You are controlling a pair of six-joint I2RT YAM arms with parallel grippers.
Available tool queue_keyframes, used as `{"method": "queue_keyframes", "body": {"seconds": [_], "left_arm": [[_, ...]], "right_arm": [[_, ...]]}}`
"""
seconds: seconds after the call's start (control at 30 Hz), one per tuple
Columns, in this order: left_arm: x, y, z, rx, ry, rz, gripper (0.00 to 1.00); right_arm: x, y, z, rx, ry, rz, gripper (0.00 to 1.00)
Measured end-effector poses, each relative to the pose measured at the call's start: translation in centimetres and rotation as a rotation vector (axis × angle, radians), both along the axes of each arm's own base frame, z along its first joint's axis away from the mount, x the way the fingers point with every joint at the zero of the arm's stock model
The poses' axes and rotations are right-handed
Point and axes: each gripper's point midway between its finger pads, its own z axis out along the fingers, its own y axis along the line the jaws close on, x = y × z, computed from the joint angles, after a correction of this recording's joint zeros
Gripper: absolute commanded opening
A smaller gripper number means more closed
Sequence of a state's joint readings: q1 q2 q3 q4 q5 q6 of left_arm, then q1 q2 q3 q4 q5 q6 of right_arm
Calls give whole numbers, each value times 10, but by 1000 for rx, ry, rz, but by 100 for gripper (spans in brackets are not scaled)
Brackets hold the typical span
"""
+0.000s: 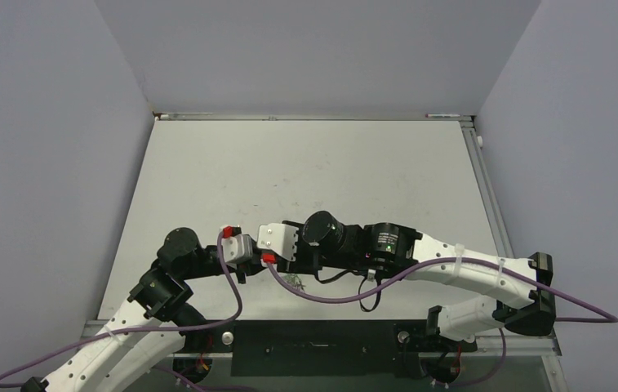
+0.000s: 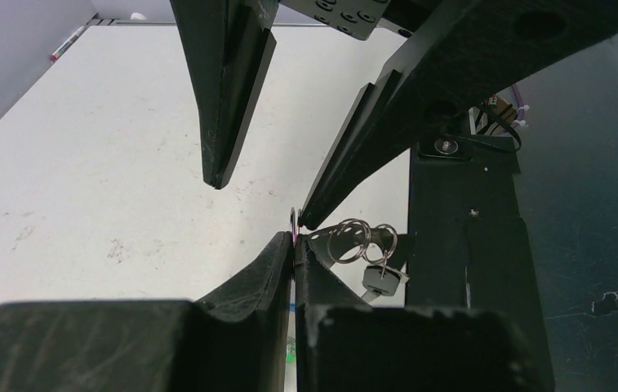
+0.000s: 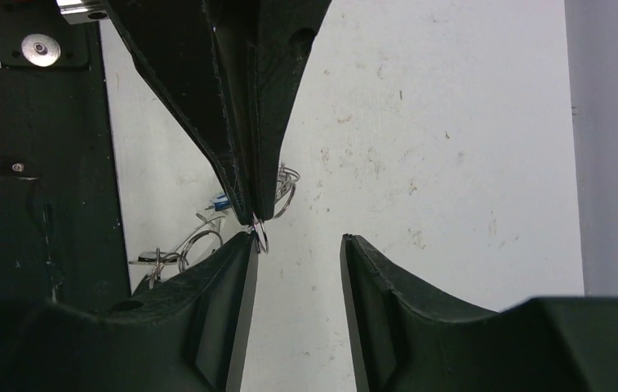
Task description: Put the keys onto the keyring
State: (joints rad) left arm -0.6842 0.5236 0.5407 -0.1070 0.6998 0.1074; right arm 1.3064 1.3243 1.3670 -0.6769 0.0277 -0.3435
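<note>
Silvery keyring (image 3: 262,238) between closed tips of left tool (image 3: 254,214), right tool (image 3: 297,238) agape; blue key cap (image 3: 220,200) clearest from right wrist.

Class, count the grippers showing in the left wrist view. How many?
2. The left gripper sits at the bottom, shut on a thin metal ring; the right gripper enters from the top, open. None seems hidden.
</note>
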Motion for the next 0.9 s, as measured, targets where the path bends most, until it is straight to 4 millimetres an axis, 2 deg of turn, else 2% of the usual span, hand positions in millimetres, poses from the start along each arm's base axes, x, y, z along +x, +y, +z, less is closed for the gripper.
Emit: {"method": "queue_keyframes", "body": {"seconds": [0.47, 0.7, 0.83, 0.9], "left_arm": [[1, 0, 0, 3, -4, 5, 0], [1, 0, -1, 4, -3, 5, 0], [1, 0, -1, 4, -3, 5, 0], [1, 1, -2, 7, 1, 5, 0]], "right_arm": [[-3, 0, -6, -9, 52, 51, 42], [-5, 3, -9, -11, 71, 69, 29], [-7, 5, -10, -16, 80, 80, 28], [-7, 6, -11, -23, 85, 84, 24]]}}
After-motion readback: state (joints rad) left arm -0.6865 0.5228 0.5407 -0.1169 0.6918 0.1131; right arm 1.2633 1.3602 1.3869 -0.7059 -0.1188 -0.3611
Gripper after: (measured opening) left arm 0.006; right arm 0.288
